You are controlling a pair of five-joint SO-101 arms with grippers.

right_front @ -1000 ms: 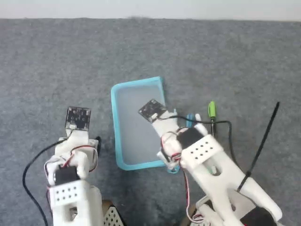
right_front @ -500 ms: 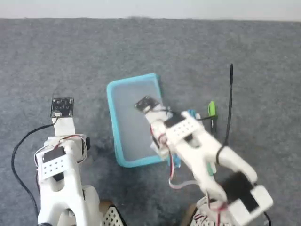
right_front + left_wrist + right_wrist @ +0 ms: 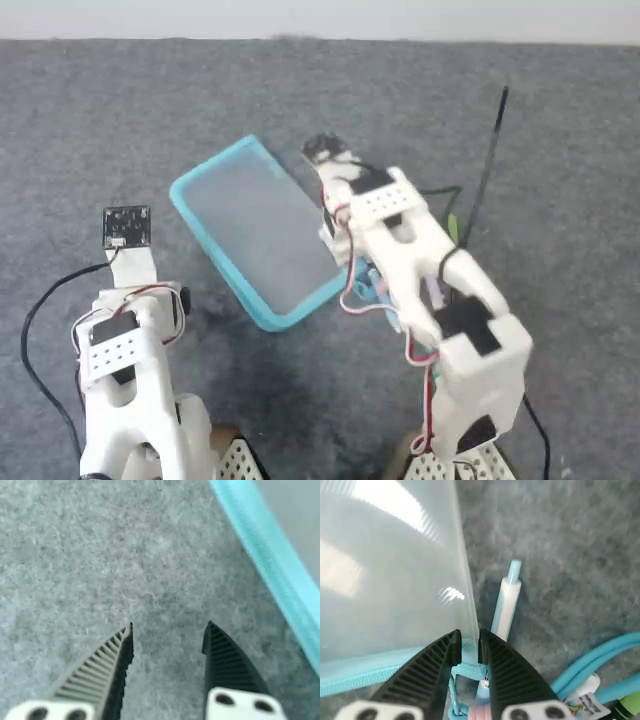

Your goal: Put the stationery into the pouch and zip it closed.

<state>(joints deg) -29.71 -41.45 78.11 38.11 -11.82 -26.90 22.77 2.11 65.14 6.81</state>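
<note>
1. Pinching the pouch point(image 3: 395, 570) at a corner of its teal zipper edge, the right end effector point(image 3: 468, 641) has its jaws nearly together on the fabric.
2. Seen from above, the pouch lies slanted on the grey bench point(image 3: 120, 110), between the two arms.
3. A white and light-blue pen point(image 3: 506, 602) lies on the bench just beside the pouch's side edge, outside it.
4. A green pen point(image 3: 452, 228) lies beyond the right arm, apart from the pouch.
5. The left end effector point(image 3: 170, 630) hangs with jaws partly open over the bench, holding nothing, near the pouch's teal edge.
</note>
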